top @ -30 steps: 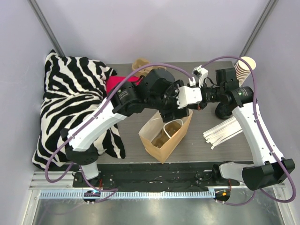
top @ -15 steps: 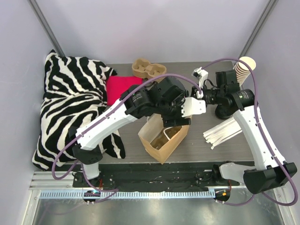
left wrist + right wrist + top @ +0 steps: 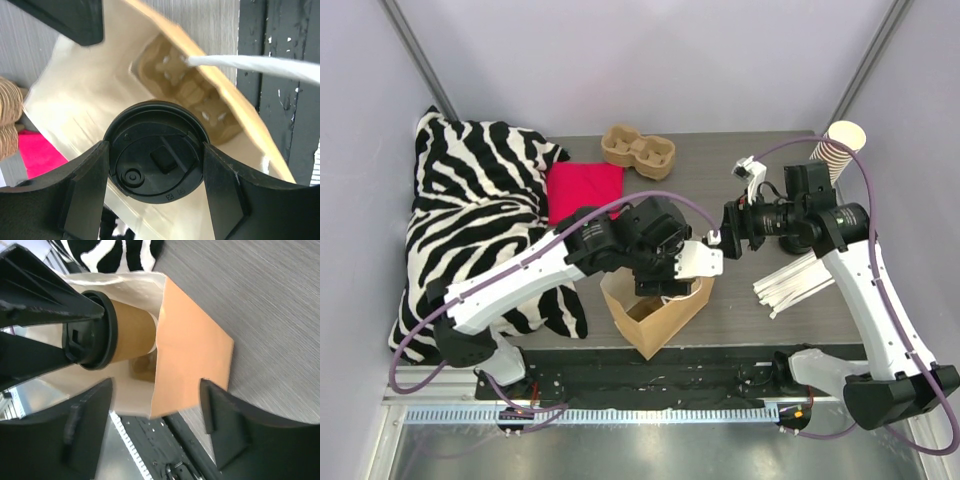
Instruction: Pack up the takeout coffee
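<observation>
The left fingers (image 3: 665, 283) dip into the paper bag (image 3: 655, 322) at the bench's (image 3: 705, 170) near edge, with the right fingers (image 3: 722, 241) just beside it.

Left wrist: the pads (image 3: 82, 195) clamp the takeout coffee (image 3: 156, 165) by its black lid, inside the bag mouth.

Right wrist: the fingers are spread and empty.

The cup looks light and crushable, so the stiff lid rim seems the safest hold.

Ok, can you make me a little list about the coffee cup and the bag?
cup: brown, black lid, partly down inside the bag's mouth
bag: paper, open on the table, something tan at its bottom
left jaws: shut on the cup, at its lid
right jaws: open, close by the bag's side, holding nothing
job: cup not let go yet
back of table: carrier, cup stack
left side: pink cloth, zebra cushion
right side: white sticks
</observation>
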Available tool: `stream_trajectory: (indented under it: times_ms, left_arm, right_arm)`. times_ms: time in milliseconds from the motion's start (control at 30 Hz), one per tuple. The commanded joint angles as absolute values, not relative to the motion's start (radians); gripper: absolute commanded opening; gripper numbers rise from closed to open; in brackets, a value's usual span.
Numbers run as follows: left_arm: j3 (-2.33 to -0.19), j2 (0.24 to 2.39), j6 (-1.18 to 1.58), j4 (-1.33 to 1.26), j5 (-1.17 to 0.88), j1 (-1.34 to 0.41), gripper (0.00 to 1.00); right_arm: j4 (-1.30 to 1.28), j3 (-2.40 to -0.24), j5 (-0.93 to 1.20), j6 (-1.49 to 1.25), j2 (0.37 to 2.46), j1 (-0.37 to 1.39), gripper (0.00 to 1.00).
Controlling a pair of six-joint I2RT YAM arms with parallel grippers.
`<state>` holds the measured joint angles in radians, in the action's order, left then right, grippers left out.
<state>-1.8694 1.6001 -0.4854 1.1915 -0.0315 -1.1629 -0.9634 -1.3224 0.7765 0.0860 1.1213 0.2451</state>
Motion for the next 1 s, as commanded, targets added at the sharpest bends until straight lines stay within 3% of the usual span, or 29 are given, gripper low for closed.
stream_trajectory:
  times_ms: [0, 167, 400, 633, 733, 833, 867, 967]
  left_arm:
    - [-1.799, 1.505, -0.529, 1.055, -0.098, -1.158, 0.09]
    - [-1.770, 1.471, -0.578, 1.028, -0.146, -1.158, 0.09]
    - [-1.787, 1.489, -0.594, 1.060, -0.156, -1.158, 0.09]
    - [-1.775, 1.471, -0.574, 1.088, -0.132, -1.157, 0.09]
    - [-1.749, 1.453, -0.568, 1.086, -0.124, -1.157, 0.08]
    - [-1.733, 1.433, -0.565, 1.088, -0.117, -1.152, 0.08]
    - [-1.726, 1.428, -0.565, 1.091, -0.115, -1.149, 0.08]
    - [-1.700, 1.404, -0.565, 1.097, -0.103, -1.141, 0.08]
  right_arm:
    - [-0.994, -1.458, 0.801, 0.175, 1.164, 0.250, 0.85]
    - [-1.083, -1.644, 0.824, 0.349, 1.299, 0.249, 0.92]
    - [-1.063, -1.698, 0.902, 0.497, 1.405, 0.331, 0.93]
    - [-1.006, -1.703, 0.870, 0.503, 1.489, 0.420, 0.85]
    - [-1.005, -1.681, 0.853, 0.496, 1.508, 0.457, 0.71]
    - [-1.000, -1.637, 0.821, 0.483, 1.497, 0.476, 0.42]
    - [-0.990, -1.620, 0.805, 0.473, 1.483, 0.476, 0.27]
    - [-0.985, -1.612, 0.743, 0.419, 1.457, 0.476, 0.01]
